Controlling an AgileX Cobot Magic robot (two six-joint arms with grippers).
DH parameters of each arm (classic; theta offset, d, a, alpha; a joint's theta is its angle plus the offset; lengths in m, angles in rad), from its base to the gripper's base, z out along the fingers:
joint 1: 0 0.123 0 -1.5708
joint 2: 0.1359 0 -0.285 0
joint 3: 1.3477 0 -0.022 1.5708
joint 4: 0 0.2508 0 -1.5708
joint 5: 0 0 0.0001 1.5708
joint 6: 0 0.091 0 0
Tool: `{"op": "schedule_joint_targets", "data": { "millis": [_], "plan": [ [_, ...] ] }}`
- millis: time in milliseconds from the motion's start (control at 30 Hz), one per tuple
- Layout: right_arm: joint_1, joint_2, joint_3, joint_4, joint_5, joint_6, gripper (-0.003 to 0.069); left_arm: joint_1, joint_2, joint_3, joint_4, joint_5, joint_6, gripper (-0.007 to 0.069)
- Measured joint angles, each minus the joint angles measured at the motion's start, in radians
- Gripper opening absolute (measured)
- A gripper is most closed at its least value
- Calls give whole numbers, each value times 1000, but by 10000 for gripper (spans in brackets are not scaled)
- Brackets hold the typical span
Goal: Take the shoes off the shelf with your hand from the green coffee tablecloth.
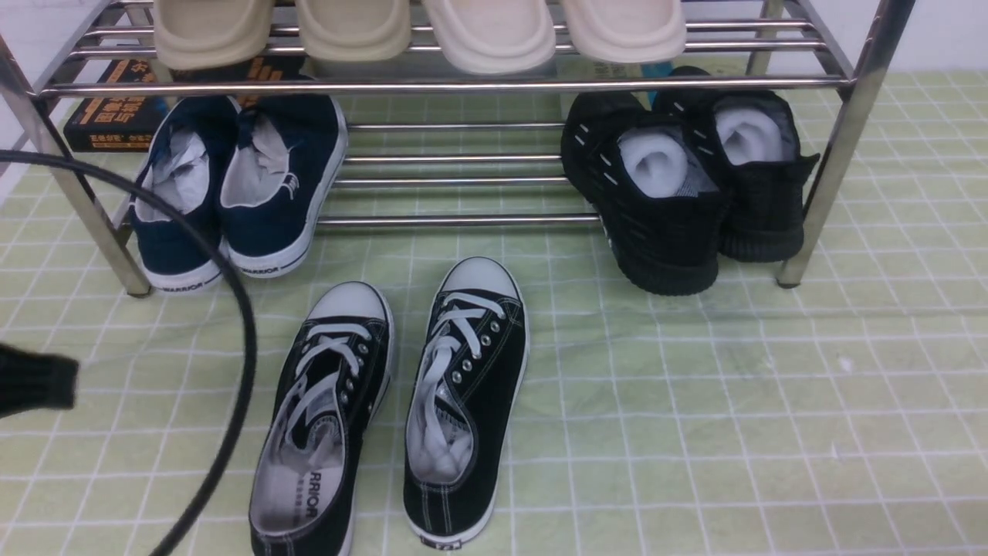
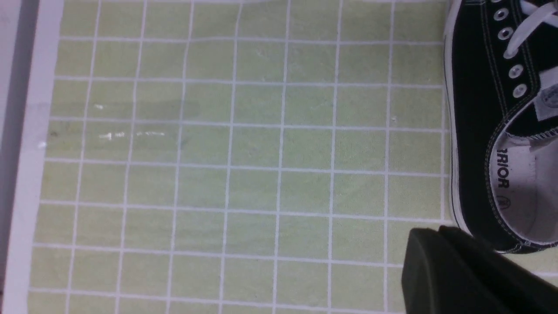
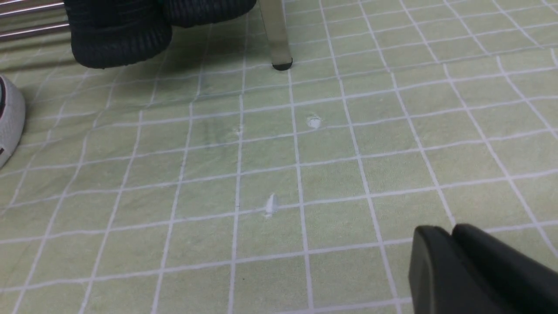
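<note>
High above the cloth, the left pincer (image 2: 431, 235) shows its black fingers pressed together with nothing between them: closed and empty. Well below it, toward the robot's right, sits the heel of one of the shoes (image 1: 324, 417), black canvas, white laces, apart from the fingers. Its partner lies one step further from that pincer. Both stand flat on the green coffee tablecloth (image 1: 733, 401), toes pointing away. A black cable (image 1: 241, 340) loops over the cloth on the pincer's side of the pair.

Over to the right pincer (image 3: 440, 231): only a corner of it shows, fingers close together, and I cannot tell whether they are fully closed. It hangs over bare cloth, well apart from the pair.

Beyond both pincers stands the shelf (image 1: 830, 170). Navy sneakers (image 1: 247, 185) ahead of the left pincer, black knit sneakers (image 1: 687, 193) ahead of the right, beige slippers (image 1: 417, 31) on the top bars, a book (image 1: 108, 116) behind.
</note>
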Motion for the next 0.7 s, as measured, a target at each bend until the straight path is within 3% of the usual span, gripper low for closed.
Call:
{"op": "schedule_joint_targets", "data": {
  "millis": [200,333,500,700],
  "plan": [
    [0,0,0,0,0,0,76,0,-166,33,-58,0,78,29],
    [0,0,0,0,0,0,80,0,-385,180,-123,-49,89,29],
    [0,0,0,0,1,0,82,0,-601,366,-165,-305,19,29],
    [0,0,0,0,1,0,92,0,-767,620,-168,-807,-185,32]
  ]
}}
